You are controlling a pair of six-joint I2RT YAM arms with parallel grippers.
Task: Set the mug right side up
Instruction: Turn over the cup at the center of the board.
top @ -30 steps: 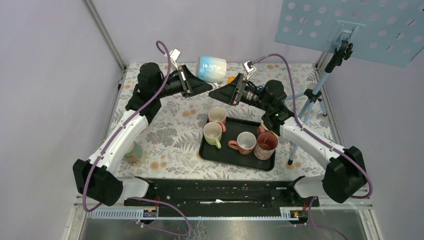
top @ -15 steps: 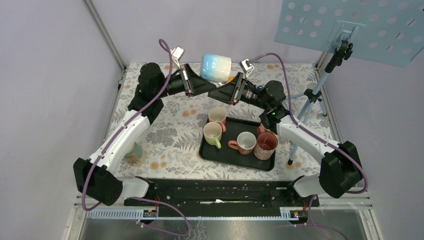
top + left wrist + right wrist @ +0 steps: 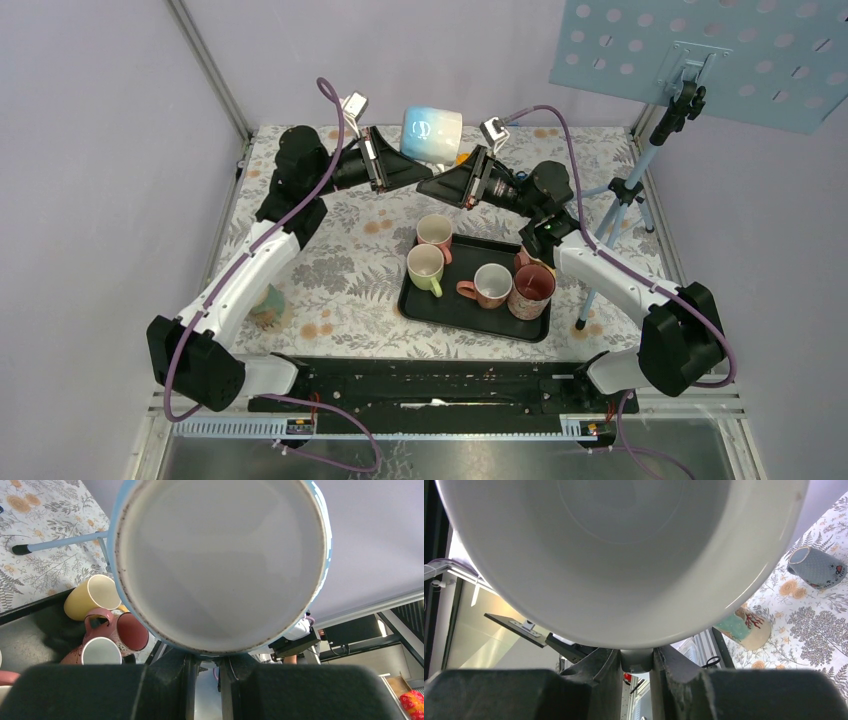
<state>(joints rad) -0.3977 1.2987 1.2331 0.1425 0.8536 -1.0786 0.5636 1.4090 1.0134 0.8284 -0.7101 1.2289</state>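
Note:
The mug [image 3: 431,133], pale blue fading to white, hangs tilted in the air over the back of the table, pinched from below between both arms. My left gripper [image 3: 424,171] is shut on its handle from the left. In the left wrist view one round white end of the mug [image 3: 220,565] fills the picture above my left gripper [image 3: 207,667]. My right gripper [image 3: 444,174] is shut on the mug from the right. The right wrist view looks into the mug's [image 3: 624,555] white hollow, with a white piece of it pinched in the right gripper [image 3: 636,662].
A black tray [image 3: 440,312] lies below the arms with several upright mugs, among them a pink one [image 3: 434,232] and a green one [image 3: 425,266]. A teal mug [image 3: 268,304] lies at the table's left. A tripod [image 3: 625,200] with a blue perforated board stands at the right.
The right gripper has moved in under the mug and shut on it. The mug has shifted slightly right and up and tilted. The left gripper has kept its hold.

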